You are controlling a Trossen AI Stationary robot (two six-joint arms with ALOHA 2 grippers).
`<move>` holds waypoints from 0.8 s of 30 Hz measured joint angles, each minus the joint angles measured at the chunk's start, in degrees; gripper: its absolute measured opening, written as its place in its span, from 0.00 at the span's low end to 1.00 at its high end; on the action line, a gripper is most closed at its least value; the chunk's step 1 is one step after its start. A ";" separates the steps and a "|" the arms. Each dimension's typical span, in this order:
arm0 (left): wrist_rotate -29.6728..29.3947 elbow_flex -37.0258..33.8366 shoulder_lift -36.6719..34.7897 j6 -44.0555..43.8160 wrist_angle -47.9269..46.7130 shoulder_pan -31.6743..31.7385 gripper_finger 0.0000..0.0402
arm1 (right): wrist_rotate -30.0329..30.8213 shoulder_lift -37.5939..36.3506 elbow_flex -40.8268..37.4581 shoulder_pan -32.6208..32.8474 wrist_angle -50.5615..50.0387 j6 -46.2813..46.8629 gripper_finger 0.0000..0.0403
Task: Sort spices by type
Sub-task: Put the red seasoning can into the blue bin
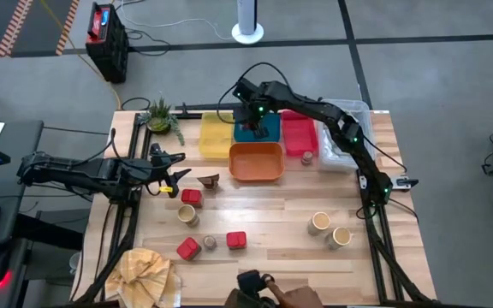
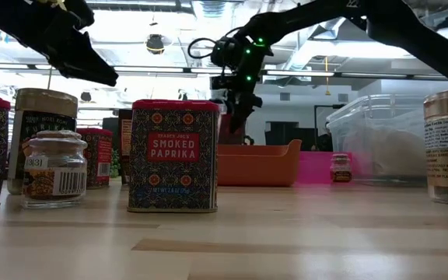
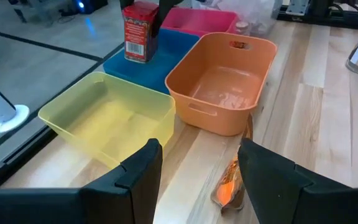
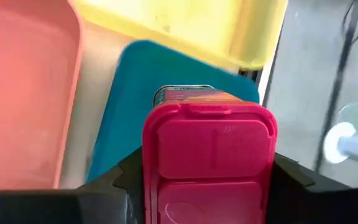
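My right gripper is over the blue tray at the table's far side, shut on a red boxy tin. The tin's pink-red lid fills the right wrist view. My left gripper waits open near the table's left edge, and a dark brown piece lies on the wood just ahead of it. Red tins, tan jars and a tiny shaker stand on the near half of the table. My right gripper pinches the red tin between its two fingers, on two opposite sides just under the lid. The fingers come from above, slanting down. The tin hangs roughly upright, lid up, above the blue tray's floor.
Yellow, orange and red trays flank the blue one. A clear tub sits at the far right, with a small shaker near it. A plant is far left. A tan cloth and a person are at the near edge.
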 joint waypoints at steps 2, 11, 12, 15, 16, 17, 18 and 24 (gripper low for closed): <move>0.00 -0.02 -0.01 -0.09 0.53 0.00 0.50 | -1.05 0.00 0.00 -0.86 -1.12 2.80 0.58; 0.00 -0.02 -0.01 -1.64 1.44 0.01 0.50 | -3.35 4.06 -0.20 -3.50 -2.07 9.95 0.58; 0.00 -0.02 -0.02 -1.89 1.45 0.01 0.50 | -3.41 4.71 -0.06 -3.51 -1.73 10.13 0.58; 0.00 -0.02 0.00 -2.45 1.42 0.00 0.50 | -3.40 5.96 -0.10 -3.59 -0.52 10.89 0.60; 0.00 -0.02 -0.02 -2.64 1.35 -0.03 0.50 | -3.40 6.61 -0.13 -3.71 -0.19 11.01 0.61; 0.00 -0.02 -0.02 -2.75 1.22 -0.02 0.50 | -3.40 6.79 -0.17 -3.71 0.07 11.00 0.62; 0.00 -0.04 0.00 -2.82 1.18 -0.02 0.50 | -3.40 6.82 -0.17 -3.71 0.84 10.99 0.64; 0.04 -0.07 0.00 -2.62 0.94 -0.09 0.50 | -3.37 6.32 -0.11 -3.48 3.30 10.95 0.75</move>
